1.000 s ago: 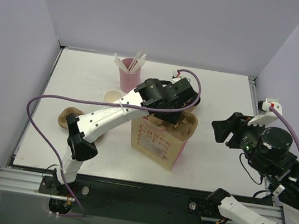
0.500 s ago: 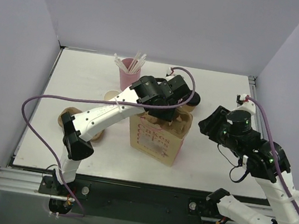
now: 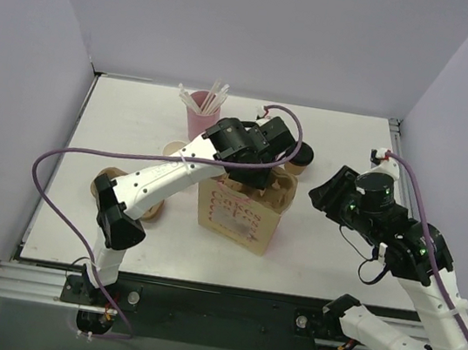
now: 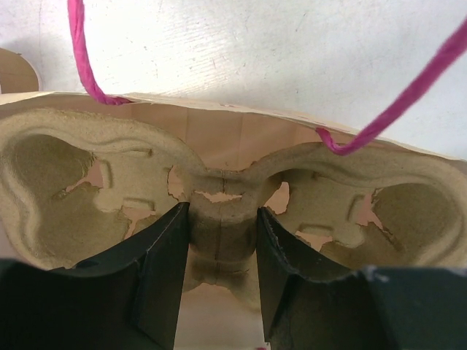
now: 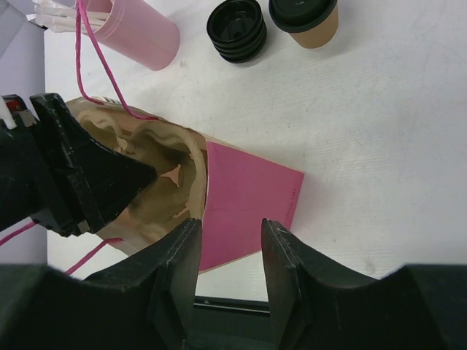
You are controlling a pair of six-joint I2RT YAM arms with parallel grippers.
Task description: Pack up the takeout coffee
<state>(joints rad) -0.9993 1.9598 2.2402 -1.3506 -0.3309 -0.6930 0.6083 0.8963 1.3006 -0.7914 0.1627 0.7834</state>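
Observation:
The takeout coffee (image 5: 305,18), a brown paper cup with a black lid, stands on the table behind the bag; it also shows in the top view (image 3: 303,156). My left gripper (image 4: 222,219) is shut on the middle ridge of the brown pulp cup carrier (image 4: 73,175), which sits inside the open pink-and-cream paper bag (image 3: 237,215). In the top view the left gripper (image 3: 261,172) is over the bag's mouth. My right gripper (image 5: 230,224) is open and empty, above and to the right of the bag's pink side (image 5: 248,200), and shows in the top view (image 3: 326,193).
A pink cup of white straws (image 3: 201,114) stands behind the bag. A stack of black lids (image 5: 236,29) lies next to the coffee. Another brown pulp cup carrier lies at the left of the table. The bag's pink cord handles (image 4: 80,58) hang loose.
The right arm swung in from the right towards the bag, then held. The left gripper and the carrier sank lower into the bag, and the bag shifted slightly left.

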